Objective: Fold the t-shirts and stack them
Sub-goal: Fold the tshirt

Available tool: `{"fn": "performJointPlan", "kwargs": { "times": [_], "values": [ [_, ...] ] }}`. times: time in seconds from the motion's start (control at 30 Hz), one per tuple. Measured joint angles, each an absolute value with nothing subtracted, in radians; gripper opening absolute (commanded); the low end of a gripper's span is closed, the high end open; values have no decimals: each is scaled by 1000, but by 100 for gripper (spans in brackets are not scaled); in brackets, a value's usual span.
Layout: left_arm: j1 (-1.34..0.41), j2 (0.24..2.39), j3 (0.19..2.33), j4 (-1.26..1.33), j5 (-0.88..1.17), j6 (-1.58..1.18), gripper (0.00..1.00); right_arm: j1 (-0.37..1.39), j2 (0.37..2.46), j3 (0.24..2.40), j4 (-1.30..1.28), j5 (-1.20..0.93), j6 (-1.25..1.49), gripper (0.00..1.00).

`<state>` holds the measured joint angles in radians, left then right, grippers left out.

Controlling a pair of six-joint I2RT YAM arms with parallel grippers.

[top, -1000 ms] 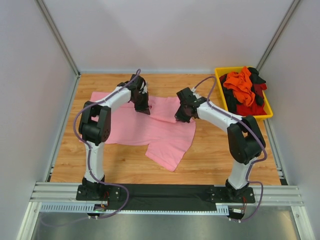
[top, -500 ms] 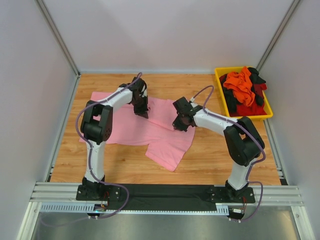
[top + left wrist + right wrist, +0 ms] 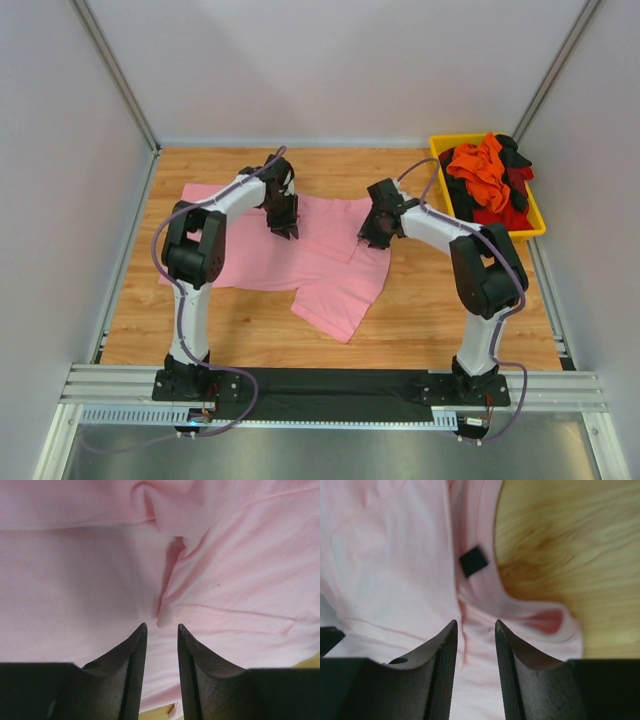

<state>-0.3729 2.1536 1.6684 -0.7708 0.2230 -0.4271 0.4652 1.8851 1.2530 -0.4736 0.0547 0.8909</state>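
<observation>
A light pink t-shirt [image 3: 300, 265] lies spread on the wooden table, with one flap hanging towards the near edge. My left gripper [image 3: 287, 230] hovers over its upper middle, jaws open, with only wrinkled pink cloth [image 3: 75, 570] beneath them [image 3: 160, 626]. My right gripper [image 3: 370, 238] is at the shirt's upper right corner. It is open [image 3: 475, 623] just above the collar, where a black tag [image 3: 473, 561] shows. Neither gripper holds anything. An orange t-shirt [image 3: 480, 165], a red t-shirt [image 3: 495, 215] and a black t-shirt [image 3: 462, 200] are heaped together at the back right.
A yellow plastic bin [image 3: 510, 235] at the back right holds the heaped shirts. Bare wood [image 3: 570, 555] shows to the right of the collar. White walls close in the table on three sides. A metal rail [image 3: 330, 385] carrying the arm bases runs along the near edge.
Both grippers were shut on the pink shirt and now stand open, having let go of it. The right gripper has shifted to the right, and the cloth's upper right part now lies flatter.
</observation>
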Motion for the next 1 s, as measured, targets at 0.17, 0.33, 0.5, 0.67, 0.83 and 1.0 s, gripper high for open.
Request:
{"fn": "performJointPlan", "kwargs": {
  "times": [0.17, 0.33, 0.5, 0.67, 0.83, 1.0],
  "values": [
    [-355, 2110, 1713, -803, 216, -412, 39, 323, 1921, 1325, -439, -30, 777, 34],
    [-250, 2104, 1807, -803, 215, -405, 39, 238, 1966, 1370, -372, -101, 667, 34],
    [-96, 2139, 1866, -802, 204, -404, 39, 195, 2068, 1460, -356, -179, 555, 36],
    [-16, 2231, 1894, -802, 187, -402, 39, 175, 2154, 1542, -358, -229, 476, 33],
    [5, 2313, 1919, -817, 180, -405, 39, 175, 2207, 1618, -386, -213, 435, 0],
    [14, 2317, 1928, -810, 147, -406, 40, 168, 2234, 1671, -418, -150, 447, 0]
  ]
}}
